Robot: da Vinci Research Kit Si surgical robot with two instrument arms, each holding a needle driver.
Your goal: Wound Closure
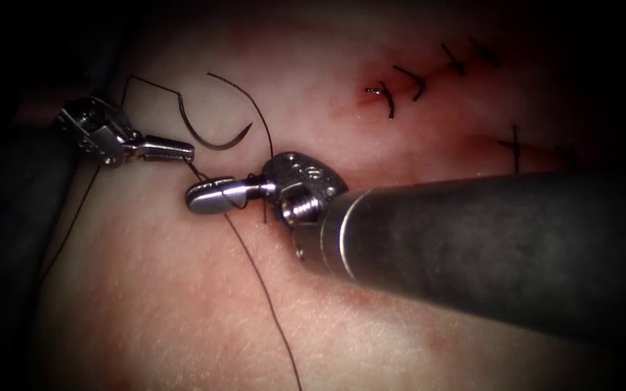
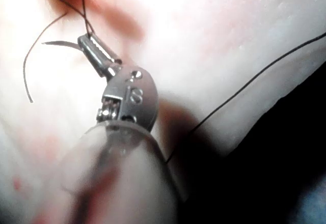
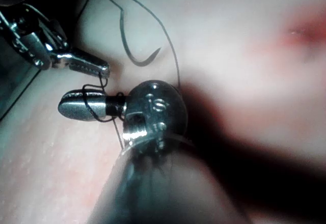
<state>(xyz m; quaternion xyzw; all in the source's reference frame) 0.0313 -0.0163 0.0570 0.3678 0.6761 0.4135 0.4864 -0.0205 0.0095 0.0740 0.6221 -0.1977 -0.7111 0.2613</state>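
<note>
Tissue (image 1: 182,304) filled the endoscope frame, its stitched cut (image 1: 429,80) at upper right. The right tool (image 1: 215,197), entering from the right, sat mid-frame with jaws closed and thread (image 1: 269,304) looped around them, seemingly for a knot. The left tool (image 1: 168,150) at upper left pinched that thread, while the needle (image 1: 208,134) lay free on the tissue, left of the cut.

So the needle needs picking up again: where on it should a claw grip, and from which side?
Grip the needle at mid-curve, toward its thread end and away from the point. It lies loose and flat on the tissue, so come from above. The left claw, shut on thread, is nearest. The right claw has thread looped round it.
</note>
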